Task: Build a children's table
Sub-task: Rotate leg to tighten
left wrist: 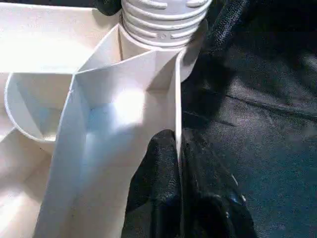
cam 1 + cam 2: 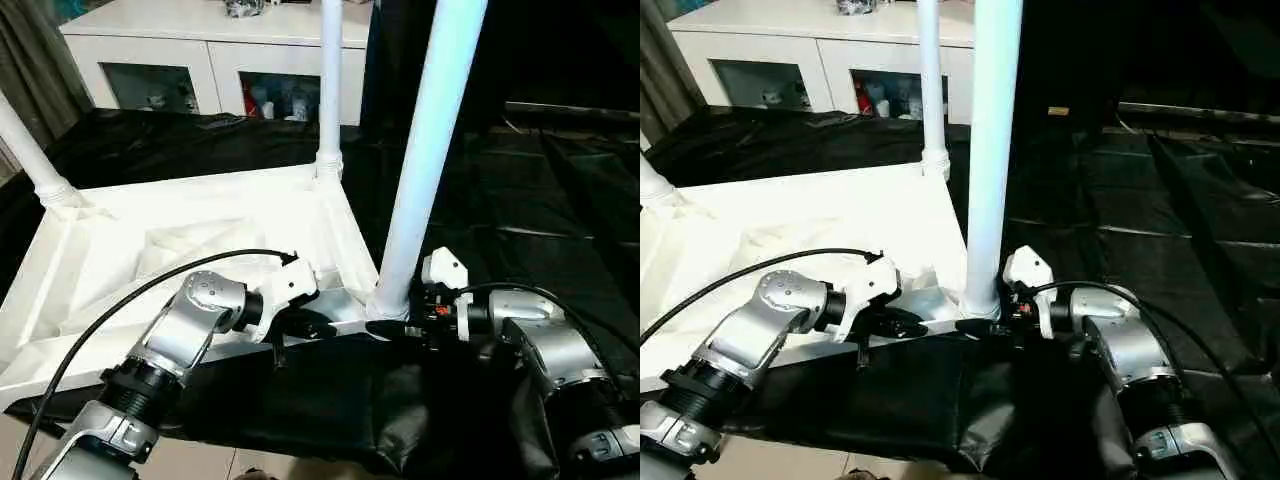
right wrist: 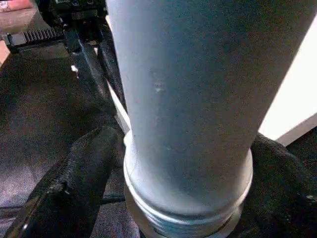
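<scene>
Lying upside down on the black-draped counter [image 2: 560, 200], the white tabletop [image 2: 150, 250] has its near rim pinched by the left hand [image 2: 305, 325]. Beside it, the right hand [image 3: 183, 198] clasps the base of the upright near-corner leg [image 2: 425, 150] at its socket.

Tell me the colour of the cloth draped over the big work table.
Black; the glossy draped cloth shows best in the left eye view.
</scene>
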Controlling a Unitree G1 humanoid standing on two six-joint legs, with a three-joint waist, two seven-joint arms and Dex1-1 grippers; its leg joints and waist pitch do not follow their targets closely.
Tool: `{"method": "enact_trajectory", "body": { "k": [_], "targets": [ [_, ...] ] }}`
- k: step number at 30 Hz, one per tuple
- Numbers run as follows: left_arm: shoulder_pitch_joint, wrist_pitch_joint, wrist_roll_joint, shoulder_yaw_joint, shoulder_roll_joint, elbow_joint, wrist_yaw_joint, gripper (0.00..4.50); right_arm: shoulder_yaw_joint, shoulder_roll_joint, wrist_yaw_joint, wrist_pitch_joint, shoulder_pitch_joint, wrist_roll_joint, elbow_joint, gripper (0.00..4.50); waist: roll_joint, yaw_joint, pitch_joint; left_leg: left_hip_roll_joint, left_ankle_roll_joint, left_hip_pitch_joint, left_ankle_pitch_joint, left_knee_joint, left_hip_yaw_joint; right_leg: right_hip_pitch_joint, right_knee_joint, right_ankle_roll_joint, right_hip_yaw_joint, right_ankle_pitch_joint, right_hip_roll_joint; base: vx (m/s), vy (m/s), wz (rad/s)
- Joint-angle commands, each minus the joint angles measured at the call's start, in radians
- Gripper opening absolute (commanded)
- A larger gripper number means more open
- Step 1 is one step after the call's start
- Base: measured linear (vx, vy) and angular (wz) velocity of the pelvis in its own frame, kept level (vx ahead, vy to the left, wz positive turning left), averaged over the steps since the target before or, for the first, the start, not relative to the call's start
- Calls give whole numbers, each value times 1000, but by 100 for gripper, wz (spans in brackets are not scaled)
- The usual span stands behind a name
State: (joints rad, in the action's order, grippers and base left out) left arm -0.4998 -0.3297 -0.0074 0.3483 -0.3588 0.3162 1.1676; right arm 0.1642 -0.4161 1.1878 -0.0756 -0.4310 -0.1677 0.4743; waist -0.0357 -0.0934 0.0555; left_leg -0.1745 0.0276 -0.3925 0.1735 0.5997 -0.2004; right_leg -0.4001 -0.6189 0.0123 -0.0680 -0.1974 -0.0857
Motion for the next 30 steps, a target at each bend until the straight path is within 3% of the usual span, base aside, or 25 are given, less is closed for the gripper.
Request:
{"method": "enact_trajectory", "body": {
  "k": [1, 8, 13, 16, 17, 18, 20, 21, 23, 25, 26, 30],
  "targets": [
    [8, 0, -39, 13, 5, -47, 40, 0, 4, -3, 16, 2, -5, -15, -5, 348, 22, 1, -71, -60, -93, 21, 148, -62, 27, 46, 74, 231, 47, -171, -70, 0, 0, 0],
    [16, -12, -42, 19, 0, -54, 45, 0, -7, 8, 29, -11, 17, -35, -8, 286, 21, 1, -70, -60, -91, 21, 157, -62, 27, 45, 75, 231, 47, -182, -69, 0, 0, 0],
    [17, -20, -49, 5, 12, -41, 26, 0, -23, 26, 5, -28, 33, -50, -8, 278, 21, 2, -70, -60, -85, 21, 165, -63, 28, 45, 76, 228, 47, -192, -70, 0, 0, 0],
    [-8, -17, -25, -26, 59, 23, -80, 0, -56, 75, -123, -39, 30, -40, 43, 277, 22, 8, -65, -57, -72, 22, 189, -66, 28, 41, 83, 220, 47, -235, -68, 0, 0, 0],
    [-39, 3, 8, -50, 101, 96, -197, 0, -72, 114, -259, -35, 18, -7, 98, 277, 25, 10, -62, -54, -57, 26, 214, -68, 28, 39, 90, 206, 47, -291, -69, 0, 0, 0],
    [-44, 4, 12, -53, 107, 106, -213, 0, -75, 119, -278, -35, 15, -3, 105, 277, 23, 14, -58, -53, -33, 33, 255, -70, 30, 37, 100, 191, 46, -368, -71, 0, 0, 0],
    [-81, 6, 41, -70, 149, 179, -328, 0, -94, 165, -428, -32, -2, 27, 159, 277, 22, 16, -58, -53, -9, 35, 276, -73, 33, 35, 105, 167, 45, -428, -73, 0, 0, 0],
    [-123, -3, 56, -95, 200, 252, -450, 0, -134, 223, -605, -36, -29, 39, 211, 277, 17, 21, -56, -52, 3, 37, 295, -76, 35, 30, 108, 157, 46, -447, -73, 0, 0, 0],
    [-155, -9, 54, -114, 238, 300, -521, 0, -175, 274, -738, -41, -52, 33, 242, 276, 20, 28, -60, -52, 17, 36, 306, -80, 39, 37, 108, 148, 42, -437, -73, 0, 0, 0],
    [-172, 1, 60, -117, 252, 323, -556, 0, -188, 300, -782, -47, -60, 27, 245, 276, 19, 35, -60, -52, 8, 34, 313, -83, 39, 37, 109, 147, 41, -407, -72, 0, 0, 0],
    [-186, 11, 67, -115, 263, 341, -575, 0, -197, 324, -815, -54, -66, 24, 246, 276, 20, 36, -60, -51, 2, 39, 329, -80, 37, 33, 113, 150, 43, -406, -72, 0, 0, 0],
    [-218, 67, 96, -89, 283, 392, -565, 0, -152, 376, -794, 8, -74, 56, 232, 276, 18, 35, -62, -52, -16, 36, 322, -81, 37, 35, 114, 152, 44, -386, -77, 0, 0, 0]
  ]
}}
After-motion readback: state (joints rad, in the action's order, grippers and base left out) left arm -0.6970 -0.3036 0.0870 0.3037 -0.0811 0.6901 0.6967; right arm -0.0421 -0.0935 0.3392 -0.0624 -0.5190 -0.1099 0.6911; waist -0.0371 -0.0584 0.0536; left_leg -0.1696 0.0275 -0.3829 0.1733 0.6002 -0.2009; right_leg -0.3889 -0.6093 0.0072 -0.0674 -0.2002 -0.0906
